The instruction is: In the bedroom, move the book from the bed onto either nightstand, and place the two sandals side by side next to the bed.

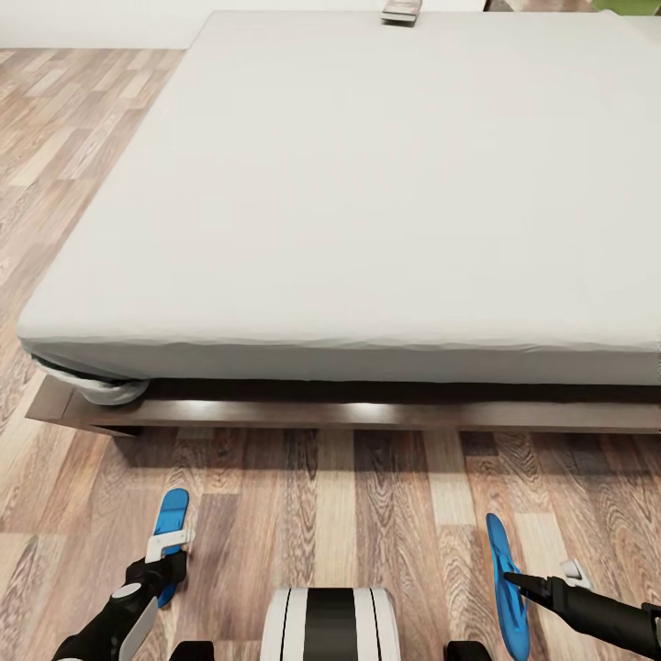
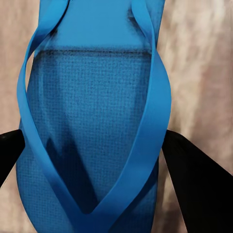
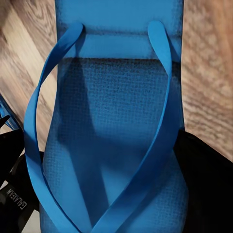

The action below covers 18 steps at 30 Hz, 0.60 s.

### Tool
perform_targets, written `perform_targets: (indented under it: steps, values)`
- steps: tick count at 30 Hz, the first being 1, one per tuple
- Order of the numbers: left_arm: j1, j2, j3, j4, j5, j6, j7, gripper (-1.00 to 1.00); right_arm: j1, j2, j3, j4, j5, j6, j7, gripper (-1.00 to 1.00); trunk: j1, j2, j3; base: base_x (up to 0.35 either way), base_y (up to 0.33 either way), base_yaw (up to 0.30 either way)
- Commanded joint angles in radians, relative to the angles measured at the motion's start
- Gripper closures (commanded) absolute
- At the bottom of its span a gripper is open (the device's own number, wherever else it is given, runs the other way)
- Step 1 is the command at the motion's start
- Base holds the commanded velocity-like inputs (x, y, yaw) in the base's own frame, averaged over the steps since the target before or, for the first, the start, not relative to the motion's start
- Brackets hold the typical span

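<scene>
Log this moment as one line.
left gripper: shut on left sandal | right gripper: shut on right sandal | sandals: far apart, near bed foot | book: on bed's far edge

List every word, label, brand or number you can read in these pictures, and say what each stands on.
"GALAXEA": white letters, partly cut off and sideways, on the black body of the left gripper, which holds a blue sandal.
The book on the bed: cover too small to read.
</scene>
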Motion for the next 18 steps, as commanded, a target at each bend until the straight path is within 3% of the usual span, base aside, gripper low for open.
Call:
perform_targets:
  steps: [1, 18]
  values:
    - [0.000, 0.000, -0.002, 0.000, 0.010, -0.001, 0.001, 1.00, 0.000, 0.000, -0.001, 0.000, -0.004, 0.009, 0.002, 1.00, 0.000, 0.000, 0.000, 0.000, 0.000, 0.000]
    - [0.000, 0.000, -0.002, 0.000, 0.010, -0.001, 0.001, 1.00, 0.000, 0.000, -0.001, 0.000, -0.004, 0.009, 0.002, 1.00, 0.000, 0.000, 0.000, 0.000, 0.000, 0.000]
